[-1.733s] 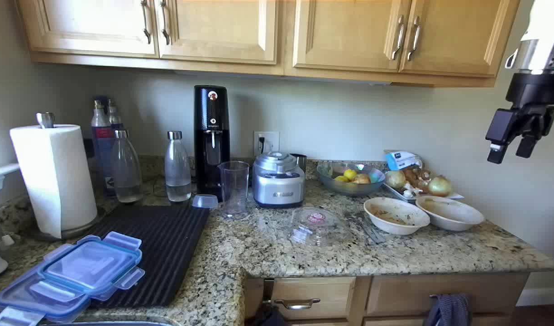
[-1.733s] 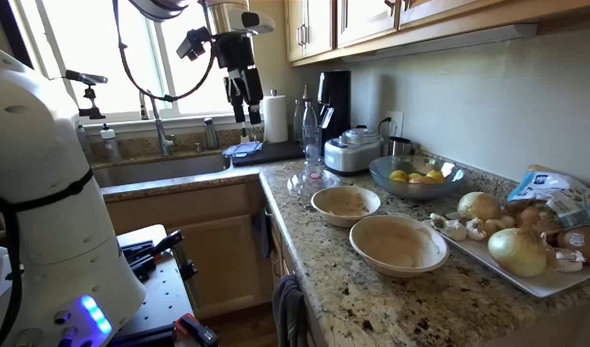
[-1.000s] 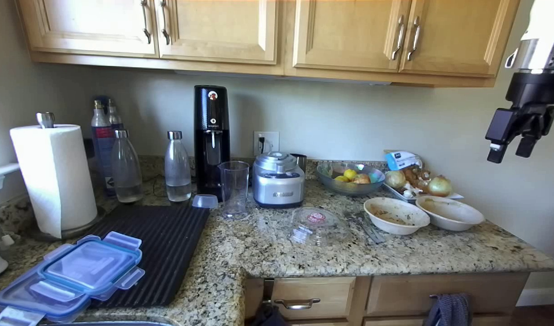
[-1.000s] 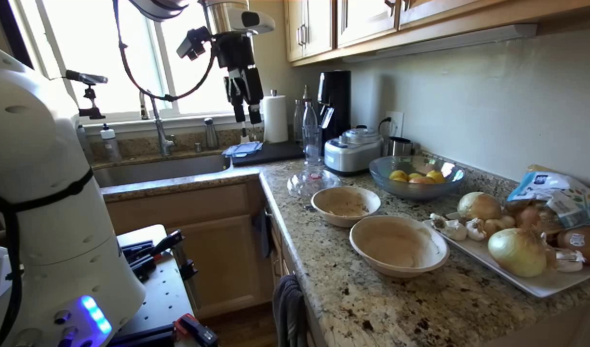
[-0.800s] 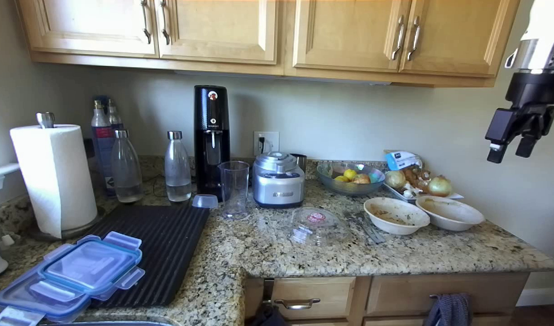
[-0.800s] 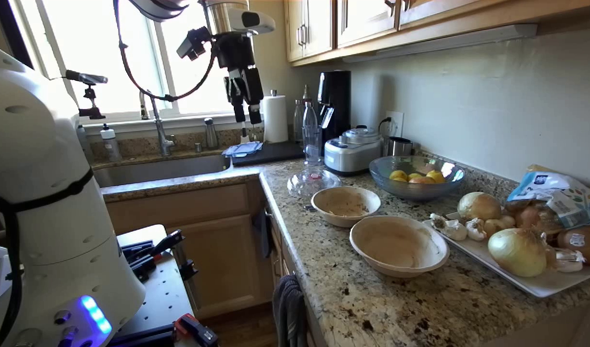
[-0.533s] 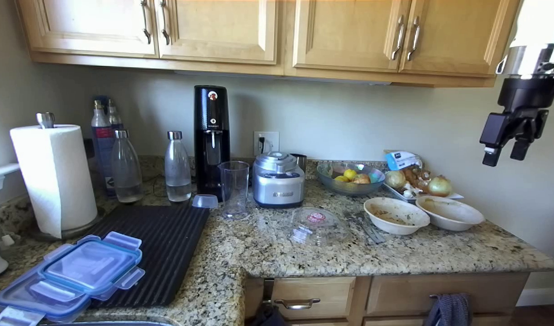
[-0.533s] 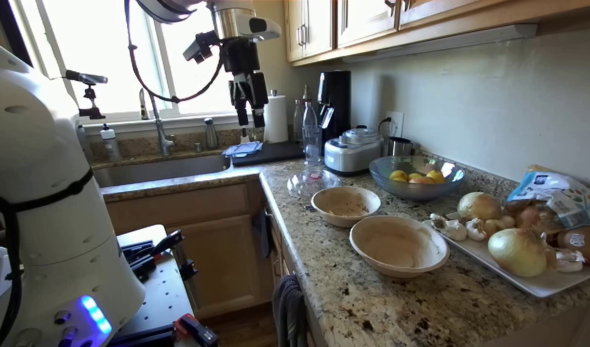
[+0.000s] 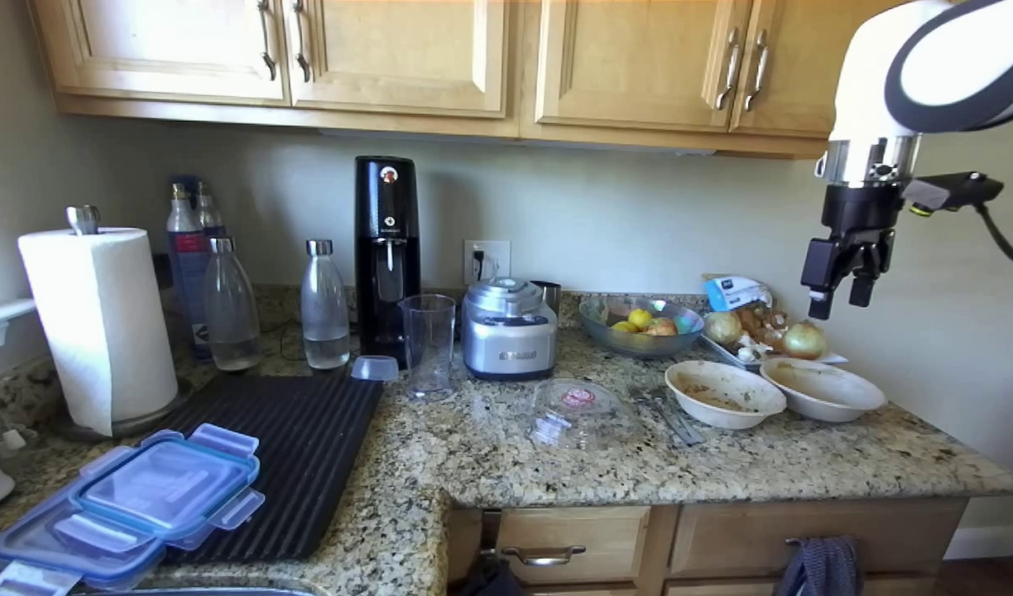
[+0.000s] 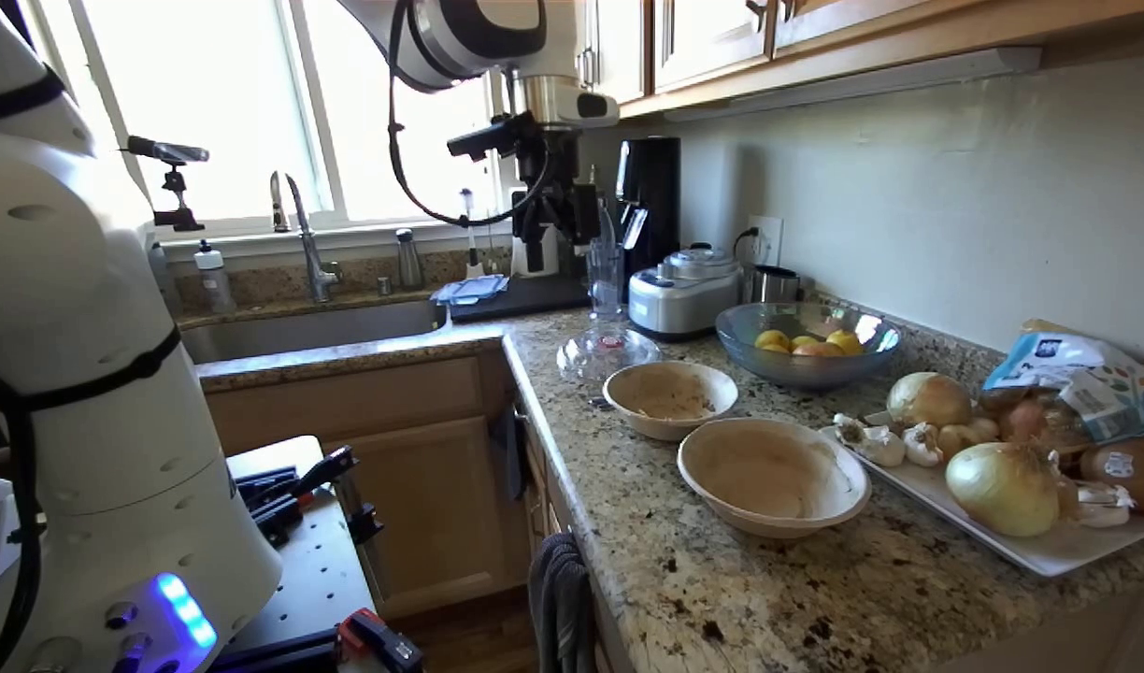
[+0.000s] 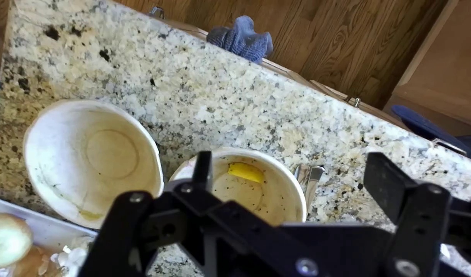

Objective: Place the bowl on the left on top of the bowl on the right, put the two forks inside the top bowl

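Two off-white bowls stand side by side on the granite counter. The left bowl (image 9: 726, 419) holds food scraps; it is the farther bowl (image 10: 664, 428) in an exterior view, and a yellow piece lies in it in the wrist view (image 11: 254, 198). The right bowl (image 9: 829, 409) is nearly empty and also shows in the wrist view (image 11: 110, 154). The forks (image 9: 679, 422) lie beside the left bowl; only their handle ends (image 11: 313, 179) show in the wrist view. My gripper (image 9: 840, 301) is open and empty, well above the bowls. In the wrist view its fingers (image 11: 289, 173) hide part of the left bowl.
A white tray (image 10: 1049, 558) with onions and garlic stands behind the right bowl. A glass fruit bowl (image 9: 643, 343), a clear plastic lid (image 9: 581, 422) and a food processor (image 9: 511, 343) stand farther along the counter. Upper cabinets (image 9: 639, 66) hang above the counter.
The arm and open gripper have moved over the counter: leftward and slightly down in an exterior view, rightward in the other exterior view. The bowls and forks have not moved.
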Robot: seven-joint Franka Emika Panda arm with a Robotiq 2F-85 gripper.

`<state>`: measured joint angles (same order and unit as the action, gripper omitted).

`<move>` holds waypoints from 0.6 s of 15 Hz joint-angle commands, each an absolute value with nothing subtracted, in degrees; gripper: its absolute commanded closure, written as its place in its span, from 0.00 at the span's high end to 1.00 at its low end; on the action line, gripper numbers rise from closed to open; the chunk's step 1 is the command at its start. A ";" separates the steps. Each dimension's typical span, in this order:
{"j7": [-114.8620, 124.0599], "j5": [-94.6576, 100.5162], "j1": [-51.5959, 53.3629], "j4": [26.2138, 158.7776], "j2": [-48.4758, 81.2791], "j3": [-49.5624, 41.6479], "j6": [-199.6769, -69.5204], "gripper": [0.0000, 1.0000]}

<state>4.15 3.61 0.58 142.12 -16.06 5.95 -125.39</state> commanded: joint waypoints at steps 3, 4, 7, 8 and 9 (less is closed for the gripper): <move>2.02 7.08 1.17 133.55 -2.67 4.83 -133.14 1.00; 3.06 5.99 1.45 135.81 -5.43 4.88 -131.35 1.00; 3.01 5.97 1.58 134.61 -3.29 4.82 -131.64 1.00; 3.01 5.97 1.59 134.62 -3.44 4.83 -131.62 1.00; 3.01 5.97 1.61 134.61 -3.60 4.84 -131.62 1.00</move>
